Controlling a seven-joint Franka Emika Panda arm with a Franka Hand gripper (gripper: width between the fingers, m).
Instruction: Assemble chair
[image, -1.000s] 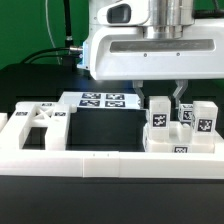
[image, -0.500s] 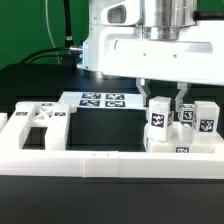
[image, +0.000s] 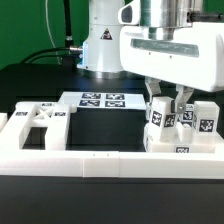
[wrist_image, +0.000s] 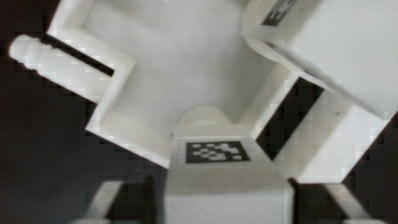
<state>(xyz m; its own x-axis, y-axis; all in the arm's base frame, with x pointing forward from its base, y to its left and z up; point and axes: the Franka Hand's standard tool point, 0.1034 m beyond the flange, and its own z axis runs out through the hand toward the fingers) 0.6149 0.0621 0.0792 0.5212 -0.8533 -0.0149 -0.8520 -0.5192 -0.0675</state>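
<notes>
Fingers closed on tagged block in chair parts cluster, exterior view's right, on tabletop. Block probably light, rigid, glossy-slick: pinch flat opposite faces, mid-height.

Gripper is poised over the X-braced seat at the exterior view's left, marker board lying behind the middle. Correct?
Not quite. The exterior view shows the gripper over the upright blocks at its right, not the X-braced seat. The marker board is as stated.
</notes>
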